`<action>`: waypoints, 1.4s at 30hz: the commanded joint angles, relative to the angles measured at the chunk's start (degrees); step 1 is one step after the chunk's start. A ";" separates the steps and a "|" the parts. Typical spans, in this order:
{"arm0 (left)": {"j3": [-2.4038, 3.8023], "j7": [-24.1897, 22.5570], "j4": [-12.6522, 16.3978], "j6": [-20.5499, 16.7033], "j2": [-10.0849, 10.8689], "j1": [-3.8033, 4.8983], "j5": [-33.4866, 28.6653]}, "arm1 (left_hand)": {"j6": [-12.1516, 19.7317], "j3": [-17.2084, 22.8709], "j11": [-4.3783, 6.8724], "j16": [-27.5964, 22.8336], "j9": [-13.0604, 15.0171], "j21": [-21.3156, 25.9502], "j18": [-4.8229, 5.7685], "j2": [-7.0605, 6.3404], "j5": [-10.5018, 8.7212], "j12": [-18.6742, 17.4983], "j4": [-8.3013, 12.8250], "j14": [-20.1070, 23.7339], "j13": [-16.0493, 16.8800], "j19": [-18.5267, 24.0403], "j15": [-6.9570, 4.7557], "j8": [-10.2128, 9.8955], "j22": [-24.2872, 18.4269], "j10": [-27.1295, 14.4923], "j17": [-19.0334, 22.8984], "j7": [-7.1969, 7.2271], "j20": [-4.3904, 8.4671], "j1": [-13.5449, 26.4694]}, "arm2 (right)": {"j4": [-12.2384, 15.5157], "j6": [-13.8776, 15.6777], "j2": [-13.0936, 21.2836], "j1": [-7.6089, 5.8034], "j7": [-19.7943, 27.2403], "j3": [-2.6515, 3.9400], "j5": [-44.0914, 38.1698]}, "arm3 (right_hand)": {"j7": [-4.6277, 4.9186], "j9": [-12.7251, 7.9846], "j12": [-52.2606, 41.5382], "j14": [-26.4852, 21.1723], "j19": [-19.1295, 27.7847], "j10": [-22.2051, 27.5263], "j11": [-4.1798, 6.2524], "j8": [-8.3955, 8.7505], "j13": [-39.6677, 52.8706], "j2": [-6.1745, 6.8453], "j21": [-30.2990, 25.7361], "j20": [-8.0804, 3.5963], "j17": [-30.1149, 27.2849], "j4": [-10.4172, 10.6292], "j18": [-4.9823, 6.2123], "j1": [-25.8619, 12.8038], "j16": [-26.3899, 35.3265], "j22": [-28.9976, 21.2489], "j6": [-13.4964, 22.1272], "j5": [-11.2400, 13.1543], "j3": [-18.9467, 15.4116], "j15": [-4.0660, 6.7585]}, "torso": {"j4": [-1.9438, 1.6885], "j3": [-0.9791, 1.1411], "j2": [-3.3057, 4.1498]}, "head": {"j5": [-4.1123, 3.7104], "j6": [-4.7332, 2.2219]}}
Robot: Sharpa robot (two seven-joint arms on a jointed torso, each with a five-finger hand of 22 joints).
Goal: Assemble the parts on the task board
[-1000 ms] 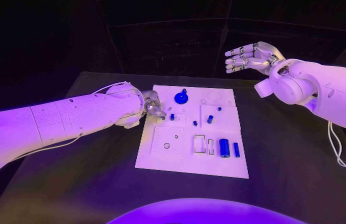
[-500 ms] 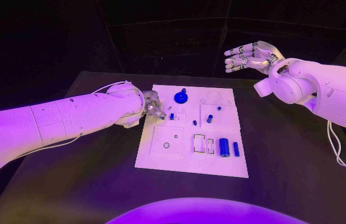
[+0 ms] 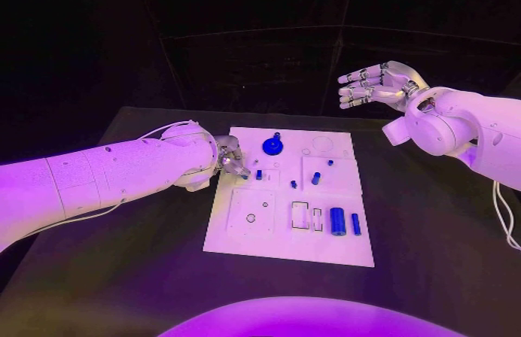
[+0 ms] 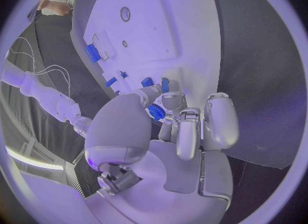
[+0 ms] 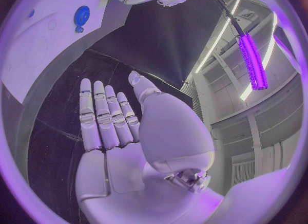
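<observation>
Blue small rigid plastic peg point(image 4: 156, 113): light, slippery, pinch across its sides | left hand point(image 4: 173, 116) pinches it at white flat task board point(image 3: 277, 247) edge | right hand point(image 3: 375, 85) spread, holding nothing

Lighting: violet wash over all views; dark surround beyond the table point(image 3: 130, 277). Glare on the white task board point(image 3: 284, 248) and arms. Bright ceiling strip lamp point(image 5: 252, 62). Wrist views: fisheye-bent edges, dark rims.

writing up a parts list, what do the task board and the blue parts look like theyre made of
Task board: looks like rigid white plastic or painted metal, matte, flat, with cut slots and holes. Blue cylinder: smooth and glossy, perhaps plastic or anodised metal; the look leaves it open.
</observation>
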State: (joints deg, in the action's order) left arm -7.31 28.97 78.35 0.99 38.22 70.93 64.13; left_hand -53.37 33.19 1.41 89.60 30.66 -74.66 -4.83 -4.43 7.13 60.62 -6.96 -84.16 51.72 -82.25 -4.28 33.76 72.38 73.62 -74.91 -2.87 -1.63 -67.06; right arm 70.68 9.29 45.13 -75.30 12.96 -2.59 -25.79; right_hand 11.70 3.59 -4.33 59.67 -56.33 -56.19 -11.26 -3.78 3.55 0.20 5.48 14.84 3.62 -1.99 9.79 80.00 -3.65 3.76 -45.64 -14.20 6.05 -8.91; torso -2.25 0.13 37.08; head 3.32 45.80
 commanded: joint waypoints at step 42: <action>-0.12 0.53 -2.27 1.53 -1.60 -0.10 0.33 | -2.88 -15.22 0.38 0.40 -1.20 -0.45 0.75 0.14 -0.20 1.90 -4.19 -5.84 1.66 -0.79 -0.74 0.01 1.16 1.06 -15.09 0.69 0.31 8.16 | 0.25 -0.41 -0.06 -0.11 0.43 0.04 -0.11 | 2.76 -0.04 0.03 -0.48 -0.52 0.41 -0.15 0.14 0.01 -0.45 -0.39 0.06 -0.08 -0.27 0.70 -0.47 0.09 -0.05 0.17 -0.23 -0.34 -0.09 | 0.01 0.00 -0.02 | -0.25 0.19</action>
State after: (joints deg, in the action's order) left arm -7.41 29.12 76.08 2.36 36.75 70.85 64.20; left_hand -55.72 18.26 2.06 89.82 29.49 -74.88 -4.83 -4.30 7.09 62.20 -11.13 -84.16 53.33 -82.64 -4.71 33.96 73.49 74.63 -74.91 -2.15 -1.24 -59.33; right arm 70.81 9.24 45.10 -75.30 12.95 -2.60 -25.86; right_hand 11.70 3.59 -4.33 59.67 -56.33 -56.19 -11.26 -3.78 3.55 -0.10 5.48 14.84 3.62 -2.23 9.80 79.70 -3.65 3.76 -45.64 -14.19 5.81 -8.90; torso -2.22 0.12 37.07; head 3.05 46.01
